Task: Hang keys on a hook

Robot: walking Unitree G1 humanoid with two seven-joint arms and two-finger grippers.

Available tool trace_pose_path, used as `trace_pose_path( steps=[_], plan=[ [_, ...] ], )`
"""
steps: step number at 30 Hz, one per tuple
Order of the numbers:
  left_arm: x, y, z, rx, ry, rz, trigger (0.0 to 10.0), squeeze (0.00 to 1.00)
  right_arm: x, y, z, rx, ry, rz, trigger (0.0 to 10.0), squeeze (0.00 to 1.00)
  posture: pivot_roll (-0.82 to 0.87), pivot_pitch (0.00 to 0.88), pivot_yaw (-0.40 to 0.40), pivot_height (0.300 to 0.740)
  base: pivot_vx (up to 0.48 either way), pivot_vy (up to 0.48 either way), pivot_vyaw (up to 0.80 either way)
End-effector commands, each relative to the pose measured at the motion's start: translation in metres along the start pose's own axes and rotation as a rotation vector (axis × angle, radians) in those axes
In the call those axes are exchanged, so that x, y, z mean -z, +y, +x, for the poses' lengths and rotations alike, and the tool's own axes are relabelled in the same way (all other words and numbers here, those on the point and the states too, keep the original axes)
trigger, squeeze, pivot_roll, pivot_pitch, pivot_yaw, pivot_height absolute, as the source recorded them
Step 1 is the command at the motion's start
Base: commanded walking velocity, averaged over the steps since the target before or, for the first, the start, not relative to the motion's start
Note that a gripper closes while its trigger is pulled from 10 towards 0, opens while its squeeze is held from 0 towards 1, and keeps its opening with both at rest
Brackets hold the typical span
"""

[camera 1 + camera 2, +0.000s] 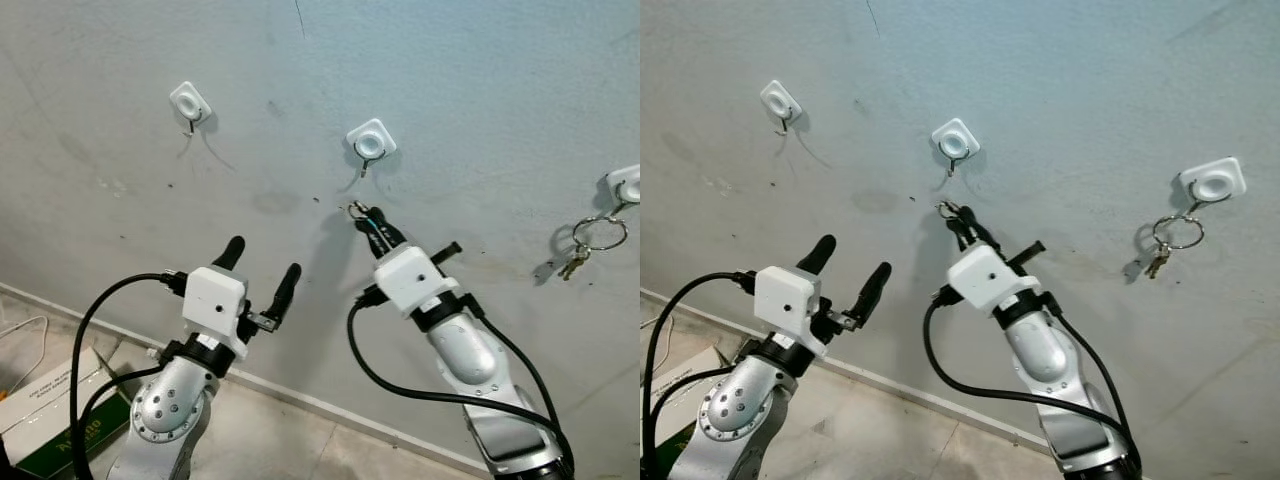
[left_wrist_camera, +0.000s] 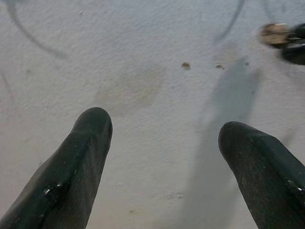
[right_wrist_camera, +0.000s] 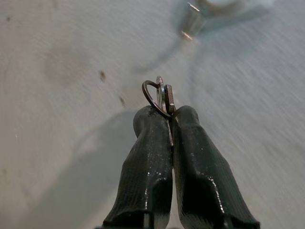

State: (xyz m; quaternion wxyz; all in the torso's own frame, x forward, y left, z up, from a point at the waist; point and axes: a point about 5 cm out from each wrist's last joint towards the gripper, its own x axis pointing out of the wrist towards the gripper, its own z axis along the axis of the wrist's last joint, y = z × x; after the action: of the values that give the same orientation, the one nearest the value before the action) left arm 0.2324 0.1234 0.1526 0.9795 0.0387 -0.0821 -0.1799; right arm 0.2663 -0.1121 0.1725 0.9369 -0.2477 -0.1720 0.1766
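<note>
Ahead of me stands a pale grey wall (image 1: pixel 150 60), rough-plastered, scuffed with faint curved marks, small dark specks and a brownish stain (image 1: pixel 275 202) near its middle. A light skirting board (image 1: pixel 300 400) runs along its foot, slanting down to the right. Below lies a beige tiled floor (image 1: pixel 270 440), with a white and green cardboard box (image 1: pixel 45 420) and a thin white cable (image 1: pixel 25 335) at the near left.

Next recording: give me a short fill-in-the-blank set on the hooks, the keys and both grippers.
1. The wall carries ___ white hooks.
2. The right gripper, jaws shut on a key ring, is just below the ___ hook.
3. Another set of keys already hangs from the hook farthest to the robot's ___.
4. The left gripper has its jaws ___ and holds nothing.

Missing words: three; middle; right; open
</note>
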Motion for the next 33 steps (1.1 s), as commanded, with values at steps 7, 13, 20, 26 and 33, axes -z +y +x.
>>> trace_pose_path(
  steps=[7,13,20,26,33],
  plan=[
    [0.0044,0.0076,-0.0008,-0.037,0.034,-0.019,10.0,0.0,-0.0035,-0.0045,-0.012,0.009,0.023,0.046,10.0,0.0,0.02,0.063,0.033,0.74,0.0,0.0,0.0],
    [0.0056,0.0102,-0.0027,-0.046,0.045,-0.021,10.0,0.0,-0.0031,0.0,-0.0139,-0.02,0.039,0.078,10.0,0.0,0.02,0.057,0.03,0.74,0.0,0.0,0.0],
    [0.0065,0.0091,-0.0035,-0.055,0.054,-0.033,10.0,0.0,-0.0045,-0.0019,-0.0126,-0.042,0.048,0.083,10.0,0.0,0.02,0.057,0.021,0.74,0.0,0.077,0.0],
    [0.0067,0.0092,-0.0035,-0.052,0.056,-0.036,10.0,0.0,-0.0036,-0.0018,-0.0124,-0.046,0.054,0.084,10.0,0.0,0.02,0.058,0.022,0.74,0.0,0.311,0.0],
    [0.0066,0.0089,-0.0036,-0.05,0.059,-0.039,10.0,0.0,-0.0047,-0.0004,-0.0135,-0.05,0.06,0.089,10.0,0.0,0.02,0.067,0.025,0.74,0.0,0.35,0.0]
  ],
)
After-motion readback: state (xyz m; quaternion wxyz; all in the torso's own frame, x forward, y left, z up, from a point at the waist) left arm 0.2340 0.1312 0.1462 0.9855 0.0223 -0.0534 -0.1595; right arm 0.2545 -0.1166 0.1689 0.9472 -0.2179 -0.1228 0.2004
